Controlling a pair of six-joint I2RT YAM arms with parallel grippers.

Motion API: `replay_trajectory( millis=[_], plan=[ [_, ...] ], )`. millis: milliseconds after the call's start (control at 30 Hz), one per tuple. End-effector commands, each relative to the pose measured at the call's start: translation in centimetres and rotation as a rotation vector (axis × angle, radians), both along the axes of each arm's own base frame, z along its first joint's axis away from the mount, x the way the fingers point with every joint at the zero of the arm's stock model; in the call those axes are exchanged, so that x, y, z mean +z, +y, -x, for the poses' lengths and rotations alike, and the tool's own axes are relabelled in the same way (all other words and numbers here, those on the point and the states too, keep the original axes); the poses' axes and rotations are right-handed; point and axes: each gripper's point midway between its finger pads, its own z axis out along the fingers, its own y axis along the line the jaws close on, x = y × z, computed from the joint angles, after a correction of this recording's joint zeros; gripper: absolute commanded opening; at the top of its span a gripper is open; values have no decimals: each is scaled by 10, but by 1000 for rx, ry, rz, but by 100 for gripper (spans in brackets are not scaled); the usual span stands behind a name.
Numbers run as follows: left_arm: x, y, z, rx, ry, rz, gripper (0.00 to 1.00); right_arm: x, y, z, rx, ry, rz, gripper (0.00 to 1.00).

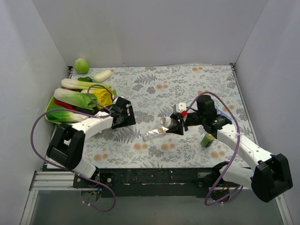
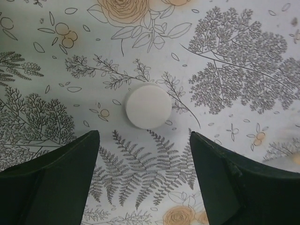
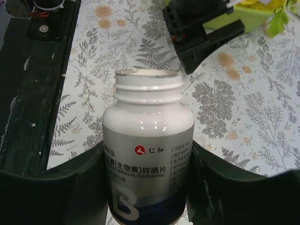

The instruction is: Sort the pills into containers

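The clear pill-box strip (image 1: 153, 135) lies on the floral cloth in the middle of the table, just below and left of my right gripper. My right gripper (image 1: 174, 125) (image 3: 147, 152) is shut on a white pill bottle (image 1: 166, 122) (image 3: 147, 136) with a grey and blue label. The bottle's cap is off and its mouth points left towards the strip. My left gripper (image 1: 125, 115) (image 2: 144, 138) is open and empty, just above the cloth. A white round cap (image 2: 148, 106) lies on the cloth just ahead of its fingertips. No loose pills show.
A small green bottle (image 1: 207, 139) stands beside the right forearm. A blue object (image 1: 226, 112) shows behind that arm. A green tray (image 1: 50, 112) piled with vegetables sits at the left edge, with a green ball (image 1: 81, 65) at the back corner. White walls surround the table.
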Motion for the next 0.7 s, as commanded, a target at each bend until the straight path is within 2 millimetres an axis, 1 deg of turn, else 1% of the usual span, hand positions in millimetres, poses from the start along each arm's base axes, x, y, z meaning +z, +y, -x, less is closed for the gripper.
replay_trajectory(
  millis=[0, 133, 167, 433, 533, 600, 667],
  plan=[
    [-5, 2, -24, 44, -3, -45, 77, 17, 2, 4, 32, -70, -56, 4],
    [-20, 1, -28, 36, 34, -74, 70, 16, 1, 4, 33, -66, -55, 4],
    [-21, 1, -28, 33, 38, -76, 63, 15, 1, 3, 31, -65, -53, 4],
    [-28, 0, -27, 20, 65, -84, 40, 10, 1, 3, 37, -49, -47, 4],
    [-23, -3, -26, 6, 60, -66, 27, 8, 0, 3, 34, -49, -43, 4],
    [-6, -11, -28, -22, 24, -26, 21, 5, 0, 2, 33, -48, -38, 4],
    [12, -26, -26, -76, 5, 60, 20, 1, -1, 2, 28, -45, -30, 4]
  ],
)
